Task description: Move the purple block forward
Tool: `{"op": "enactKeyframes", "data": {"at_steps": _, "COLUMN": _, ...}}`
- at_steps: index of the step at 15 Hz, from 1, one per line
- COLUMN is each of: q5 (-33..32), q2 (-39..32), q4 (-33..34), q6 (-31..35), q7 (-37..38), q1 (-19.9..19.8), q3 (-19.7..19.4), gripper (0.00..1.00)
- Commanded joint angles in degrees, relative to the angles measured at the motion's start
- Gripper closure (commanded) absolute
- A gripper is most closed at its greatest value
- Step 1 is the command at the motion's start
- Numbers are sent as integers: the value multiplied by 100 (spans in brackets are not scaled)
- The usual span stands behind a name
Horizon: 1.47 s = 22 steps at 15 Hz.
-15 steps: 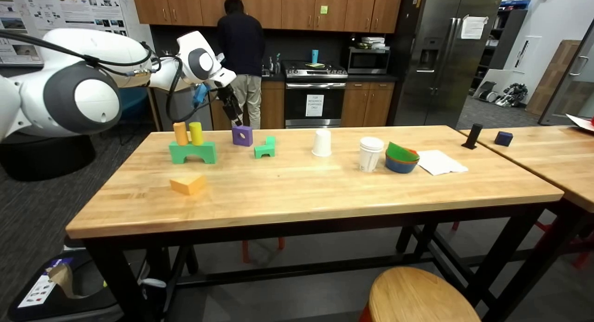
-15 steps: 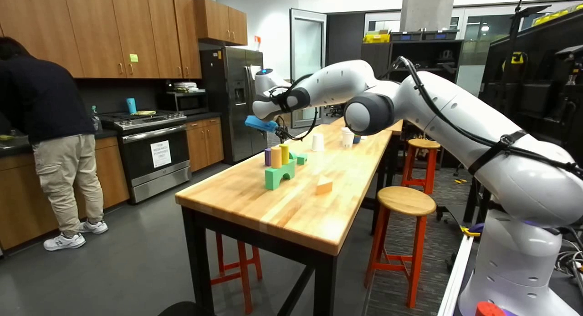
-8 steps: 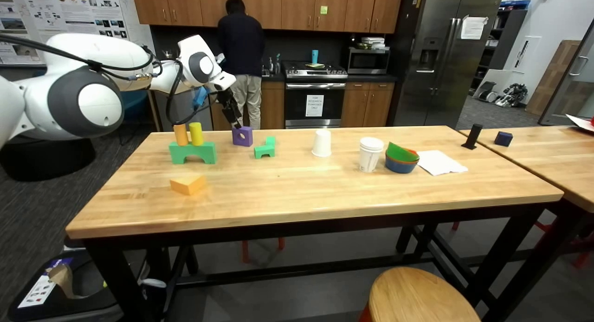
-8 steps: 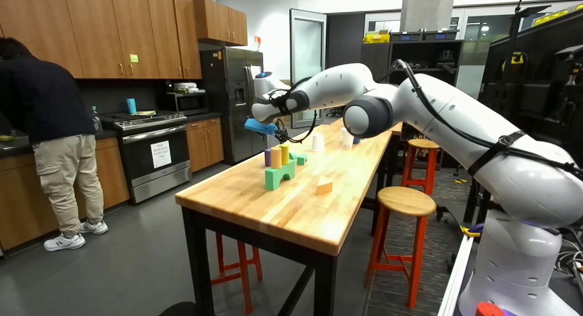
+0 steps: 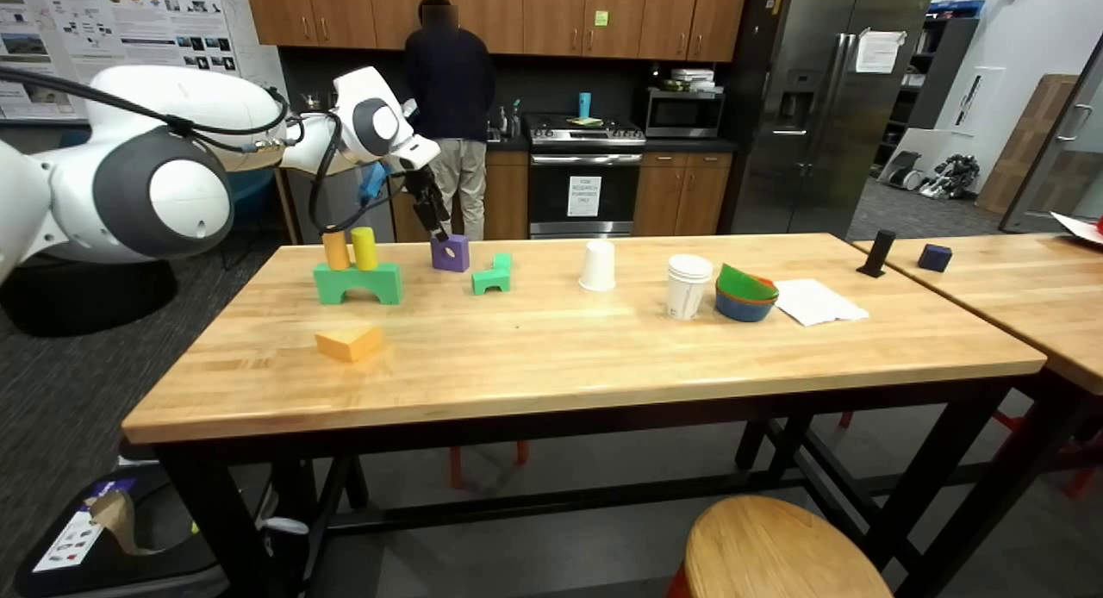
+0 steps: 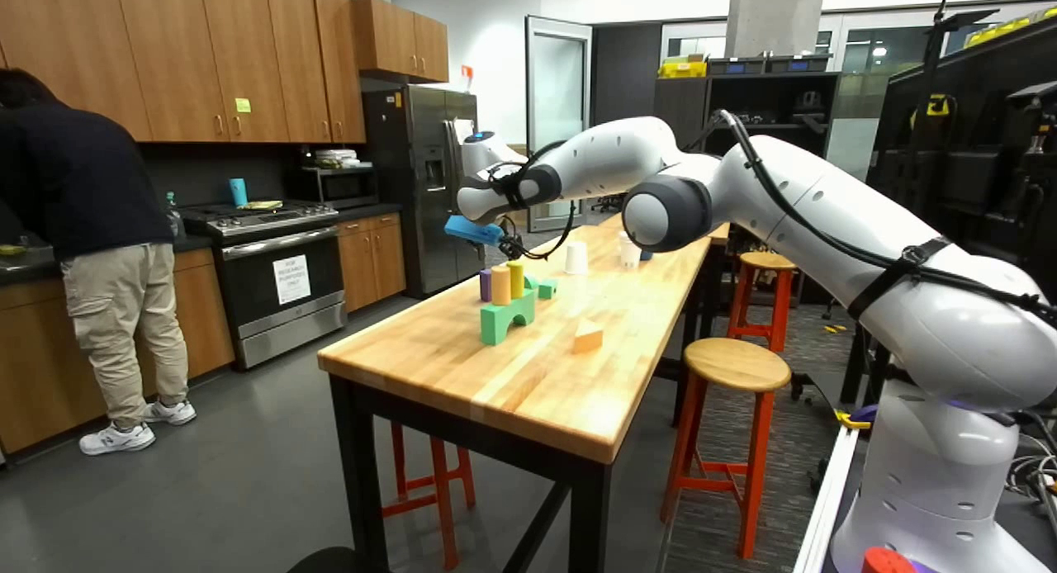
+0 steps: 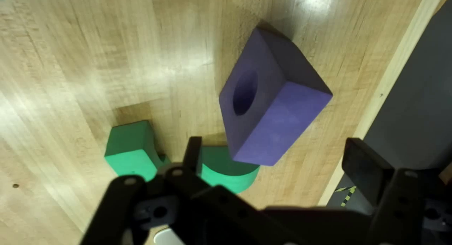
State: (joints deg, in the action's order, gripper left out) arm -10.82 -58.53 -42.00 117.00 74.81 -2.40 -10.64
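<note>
in an exterior view i see the bench (image 5: 551, 348) across the center and my arm (image 5: 185, 197) upper left; in the wrist view my fingers (image 7: 365, 167) stand wide apart, empty, and the purple block (image 7: 277, 111) sits just right of center.

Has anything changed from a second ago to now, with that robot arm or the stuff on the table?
The arm has dipped slightly, bringing the gripper a little lower, close to the purple block. Nothing was taken hold of or let go; the jaws stand open. The purple block, green arch, orange wedge and white cups stayed put.
</note>
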Motion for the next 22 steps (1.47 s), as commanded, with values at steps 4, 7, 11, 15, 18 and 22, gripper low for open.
{"op": "enactKeyframes", "data": {"at_steps": 4, "q5": 233, "q2": -148, "q4": 317, "q6": -261, "q7": 50, "q1": -96, "q3": 71, "gripper": 0}}
{"op": "enactKeyframes", "data": {"at_steps": 7, "q5": 264, "q2": -205, "q4": 391, "q6": -294, "q7": 68, "q1": -93, "q3": 43, "gripper": 0}}
{"op": "enactKeyframes", "data": {"at_steps": 11, "q5": 308, "q2": -360, "q4": 556, "q6": -273, "q7": 90, "q1": -123, "q3": 47, "gripper": 0}}
{"op": "enactKeyframes", "data": {"at_steps": 15, "q5": 275, "q2": -499, "q4": 738, "q6": -243, "q7": 204, "q1": -116, "q3": 20, "gripper": 0}}
{"op": "enactKeyframes", "data": {"at_steps": 18, "q5": 279, "q2": -558, "q4": 836, "q6": -247, "q7": 244, "q1": -114, "q3": 29, "gripper": 0}}
{"op": "enactKeyframes", "data": {"at_steps": 22, "q5": 282, "q2": -607, "q4": 932, "q6": -250, "q7": 263, "q1": -124, "q3": 40, "gripper": 11}}
